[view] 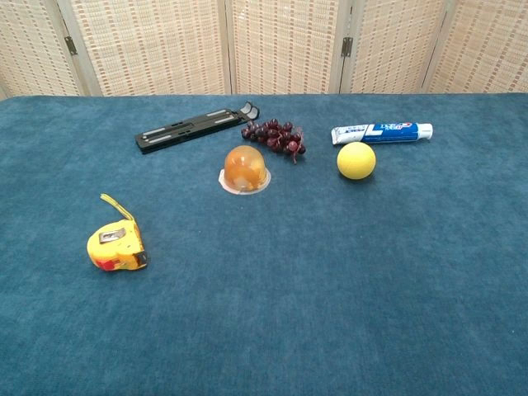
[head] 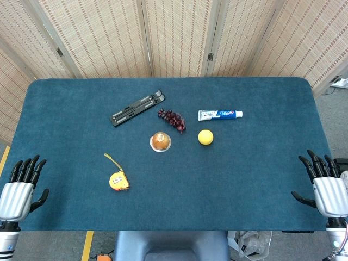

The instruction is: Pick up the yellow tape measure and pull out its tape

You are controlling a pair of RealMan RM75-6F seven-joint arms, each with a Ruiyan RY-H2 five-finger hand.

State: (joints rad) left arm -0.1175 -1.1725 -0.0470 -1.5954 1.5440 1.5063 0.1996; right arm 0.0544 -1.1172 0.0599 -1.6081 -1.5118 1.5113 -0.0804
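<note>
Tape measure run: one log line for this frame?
phase: pre-grasp | tape measure: on table, untouched | left hand: open, at edge | right hand: open, at edge

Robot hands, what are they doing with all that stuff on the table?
Nothing yet. The left hand and the right hand wait at the two near edges of the blue table, fingers apart, holding nothing. The yellow tape measure they are supposed to pick up lies untouched on the left side, nearer the left hand, with its strap trailing behind it. Farther back sit a black folding stand, some grapes, a jelly cup, a yellow ball and a toothpaste tube.
</note>
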